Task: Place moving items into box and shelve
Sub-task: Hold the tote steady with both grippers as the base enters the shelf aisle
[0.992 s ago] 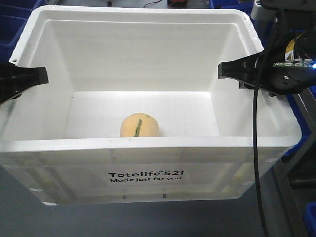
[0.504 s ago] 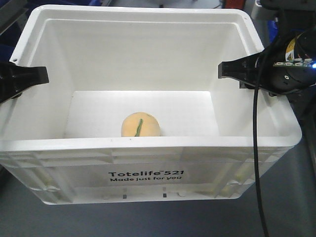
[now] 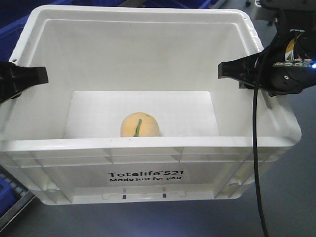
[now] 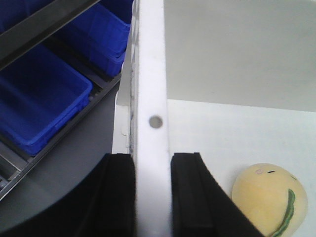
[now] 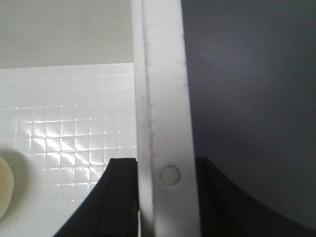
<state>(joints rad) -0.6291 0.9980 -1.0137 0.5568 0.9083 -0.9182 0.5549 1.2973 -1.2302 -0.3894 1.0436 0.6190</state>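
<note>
The box [image 3: 148,144], a large white crate printed "Totelife 521", fills the front view, held up off the floor. Inside on its bottom lies one of the moving items, a pale orange-yellow plush ball with a green stripe [image 3: 139,125]. My left gripper [image 3: 39,75] is shut on the box's left rim [image 4: 152,74], one black finger on each side of it [image 4: 152,163], with the plush ball [image 4: 269,200] below to the right. My right gripper [image 3: 227,69] is shut on the right rim [image 5: 160,74] in the same way [image 5: 165,165]. A sliver of the ball [image 5: 4,187] shows at that view's left edge.
Blue plastic bins [image 4: 34,108] sit on a dark-railed shelf [image 4: 39,24] just left of the box. A blue bin corner [image 3: 10,190] shows at the bottom left, more blue [image 3: 15,27] at the top left. Grey floor [image 5: 247,98] lies to the right.
Box, ball and both grippers keep their places in the front view. The surroundings slid past: the blue bins at the right are gone and a blue bin appeared at the bottom left.
</note>
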